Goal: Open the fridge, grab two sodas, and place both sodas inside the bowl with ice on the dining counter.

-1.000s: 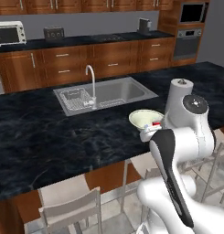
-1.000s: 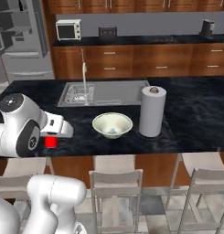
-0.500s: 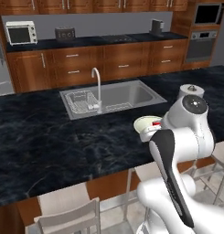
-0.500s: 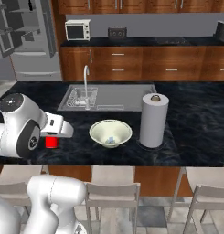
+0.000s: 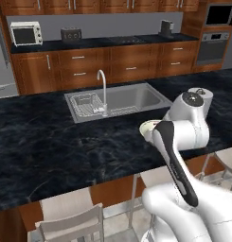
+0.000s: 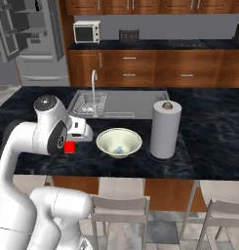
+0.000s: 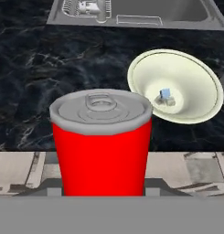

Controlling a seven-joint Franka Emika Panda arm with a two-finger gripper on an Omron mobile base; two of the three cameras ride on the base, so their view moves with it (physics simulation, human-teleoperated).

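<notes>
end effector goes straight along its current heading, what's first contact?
Judging by the hand view, the held red soda can would probably come down on the black dining counter, just left of the bowl. The bowl sits off to the right of that line. Depth is unclear.

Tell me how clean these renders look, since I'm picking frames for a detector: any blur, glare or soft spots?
Hand view: the red soda can looms large, flat-shaded, no glare; the bowl looks tilted by perspective. Right base view: even light, soft shadow under the paper towel roll; the can is small and blocky. Left base view: the arm hides most of the bowl; edges slightly soft.
</notes>
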